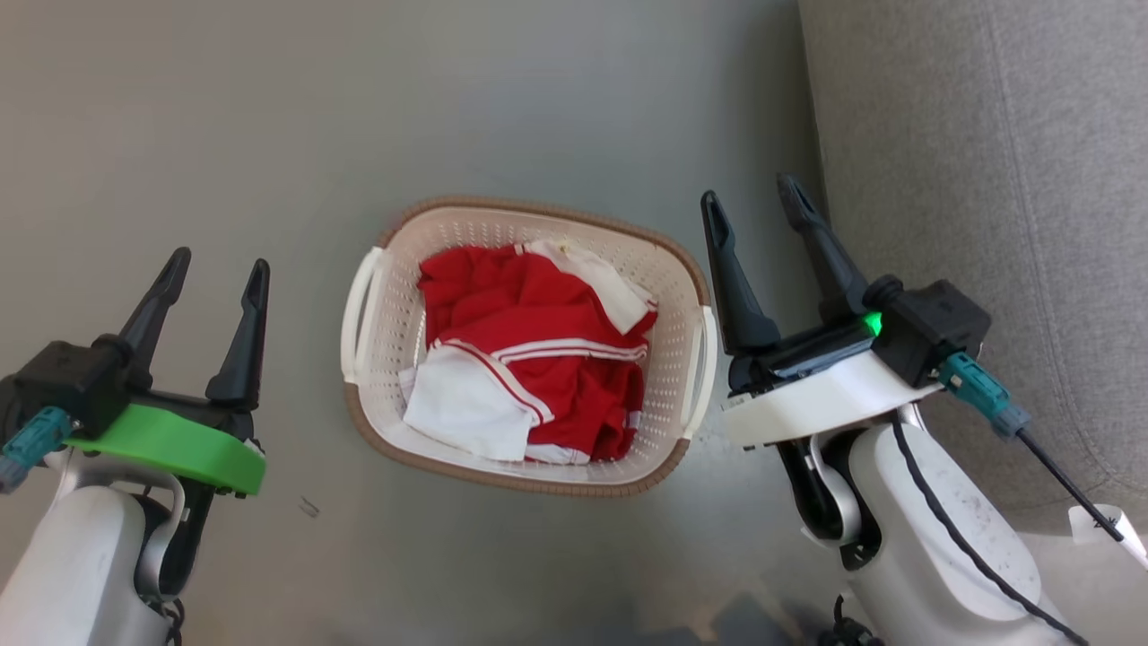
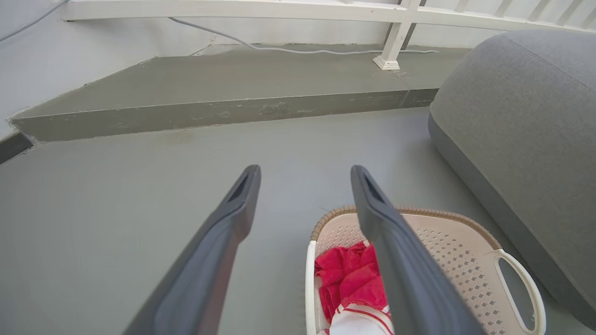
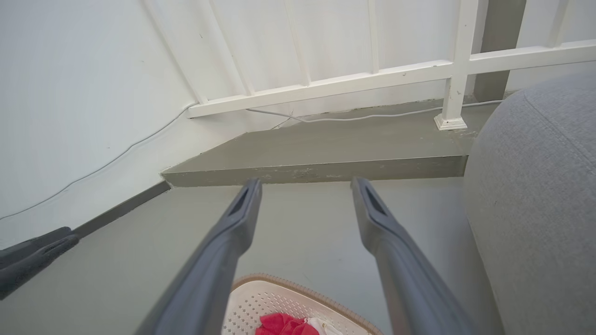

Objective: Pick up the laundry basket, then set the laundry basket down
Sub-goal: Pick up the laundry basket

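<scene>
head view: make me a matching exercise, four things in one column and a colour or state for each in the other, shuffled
1 laundry basket
2 left gripper
3 right gripper
4 clothes

a red and white, bundled
b open, beside the sofa
c cream, brown rim, on the floor
d open, at the view's left

Pairs: 1-c, 2-d, 3-b, 4-a

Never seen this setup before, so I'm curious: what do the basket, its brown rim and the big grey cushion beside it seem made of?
The laundry basket looks like moulded plastic, cream-white and matte: regular holes pierce its walls. Its brown rim has a woven look, probably plastic imitating wicker. The grey cushion seems fabric-covered, with a fine visible weave.
</scene>
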You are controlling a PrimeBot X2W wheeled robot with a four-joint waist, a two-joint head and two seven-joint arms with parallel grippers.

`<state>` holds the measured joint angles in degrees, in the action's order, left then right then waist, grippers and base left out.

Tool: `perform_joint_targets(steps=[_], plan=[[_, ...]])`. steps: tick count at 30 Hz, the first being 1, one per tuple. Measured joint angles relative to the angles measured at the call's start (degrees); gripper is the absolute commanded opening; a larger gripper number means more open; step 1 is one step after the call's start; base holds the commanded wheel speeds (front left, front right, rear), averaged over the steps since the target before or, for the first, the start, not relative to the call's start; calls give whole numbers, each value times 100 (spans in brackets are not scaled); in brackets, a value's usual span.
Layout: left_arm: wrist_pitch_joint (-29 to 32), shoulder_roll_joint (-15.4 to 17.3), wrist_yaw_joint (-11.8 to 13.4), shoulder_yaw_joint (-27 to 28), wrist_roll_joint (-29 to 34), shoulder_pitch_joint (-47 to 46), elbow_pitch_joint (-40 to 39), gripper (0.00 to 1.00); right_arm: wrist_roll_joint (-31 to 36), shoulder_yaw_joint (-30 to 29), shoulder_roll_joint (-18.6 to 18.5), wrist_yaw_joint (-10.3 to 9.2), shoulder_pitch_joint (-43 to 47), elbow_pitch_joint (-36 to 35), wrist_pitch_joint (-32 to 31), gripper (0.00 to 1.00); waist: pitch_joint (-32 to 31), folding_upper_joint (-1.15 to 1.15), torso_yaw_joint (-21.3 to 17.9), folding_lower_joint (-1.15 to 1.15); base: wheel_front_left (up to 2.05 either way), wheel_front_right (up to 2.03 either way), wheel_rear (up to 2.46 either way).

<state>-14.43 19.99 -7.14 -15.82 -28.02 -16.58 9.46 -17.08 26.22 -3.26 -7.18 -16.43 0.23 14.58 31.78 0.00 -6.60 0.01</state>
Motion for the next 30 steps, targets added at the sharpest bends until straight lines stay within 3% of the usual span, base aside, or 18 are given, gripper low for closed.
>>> perform_joint_targets(steps=[18,30], plan=[[13,849,0,-1005,-868,-1048,906,100,-92,-2,-1,0,-421,-316,1,100,1364,0,-375,0,0,0,0],[137,1307,-1,-1630,-1385,-1495,1159,100,-322,88,1,0,-558,-477,1,100,1951,0,-710,0,0,0,0]])
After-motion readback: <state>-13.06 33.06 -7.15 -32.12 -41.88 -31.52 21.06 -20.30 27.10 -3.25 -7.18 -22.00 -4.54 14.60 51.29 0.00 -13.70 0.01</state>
